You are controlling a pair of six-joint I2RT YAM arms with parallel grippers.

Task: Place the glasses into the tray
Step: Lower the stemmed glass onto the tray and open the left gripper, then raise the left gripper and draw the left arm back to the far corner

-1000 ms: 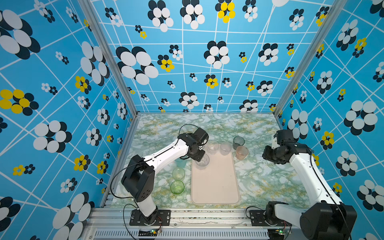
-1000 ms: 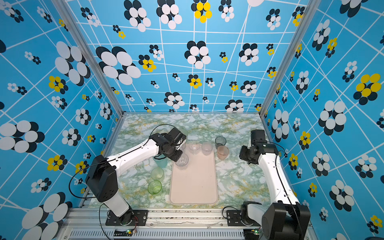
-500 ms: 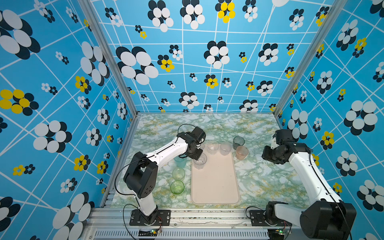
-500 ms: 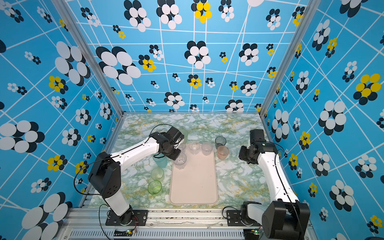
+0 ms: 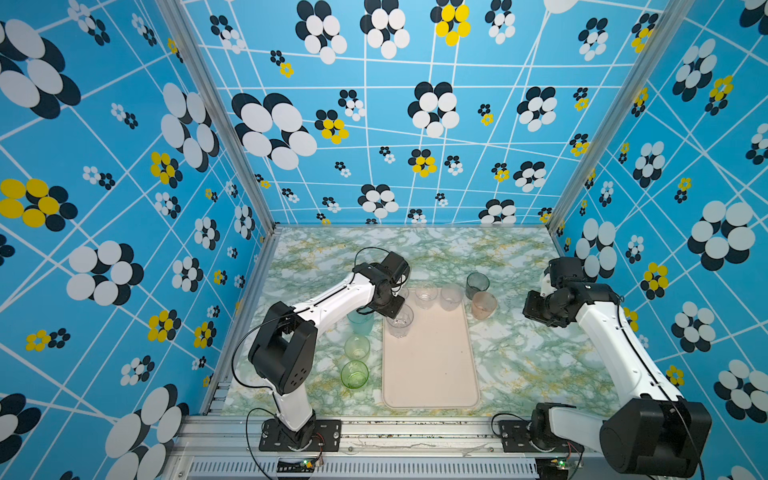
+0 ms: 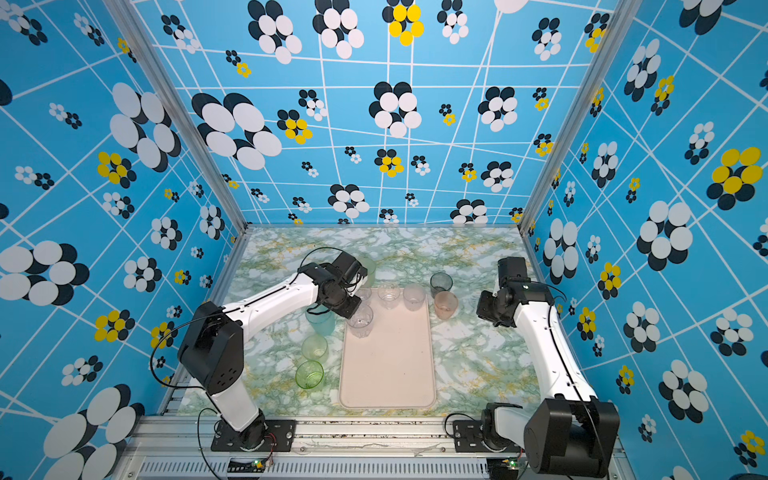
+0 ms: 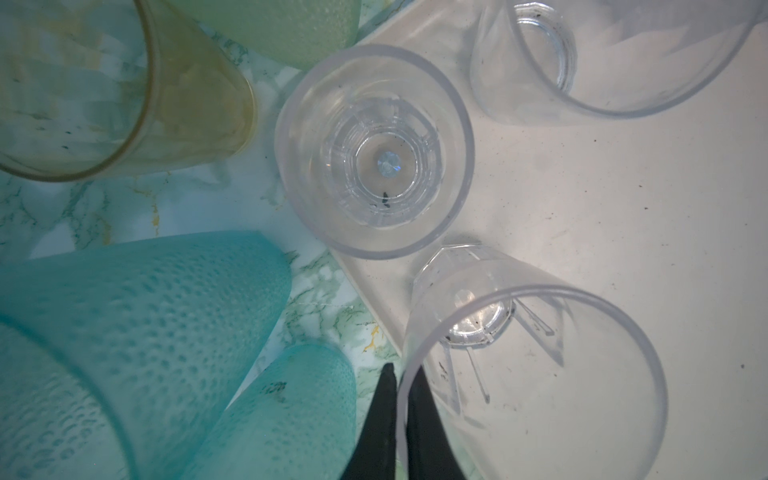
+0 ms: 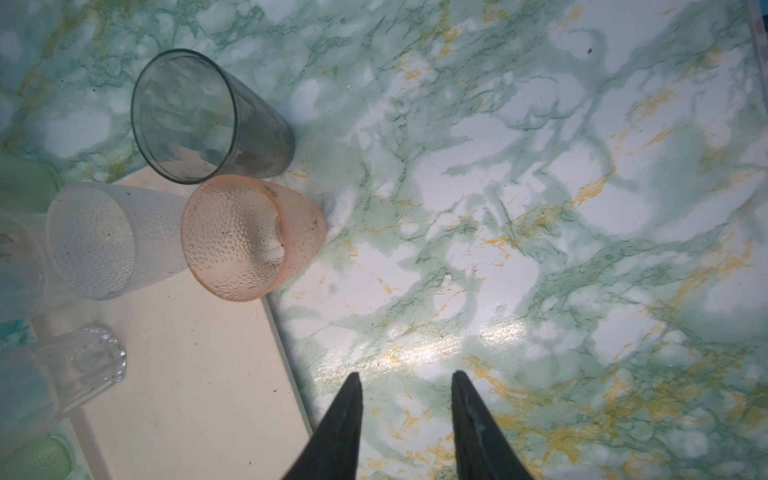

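My left gripper (image 7: 403, 372) is shut on the rim of a clear glass (image 7: 532, 374), one finger inside and one outside. In both top views this clear glass (image 5: 400, 322) sits just inside the left rim of the cream-pink tray (image 5: 432, 374), near its far end. More clear glasses (image 5: 426, 295) stand along the tray's far edge. A smoky grey glass (image 5: 477, 284) and a pink glass (image 5: 483, 306) stand on the table by the tray's far right corner. My right gripper (image 8: 405, 376) hangs open and empty over the marble, right of the tray (image 8: 187, 374).
Left of the tray stand a teal glass (image 5: 360, 325), a pale green glass (image 5: 356, 347) and a green glass (image 5: 354, 374). An amber glass (image 7: 124, 91) and another pale green one (image 6: 368, 270) crowd beside the left wrist. Patterned blue walls enclose the marble table (image 5: 519, 365).
The left arm has carried the clear glass a little to the left over the tray, then held still. The right arm has barely moved.
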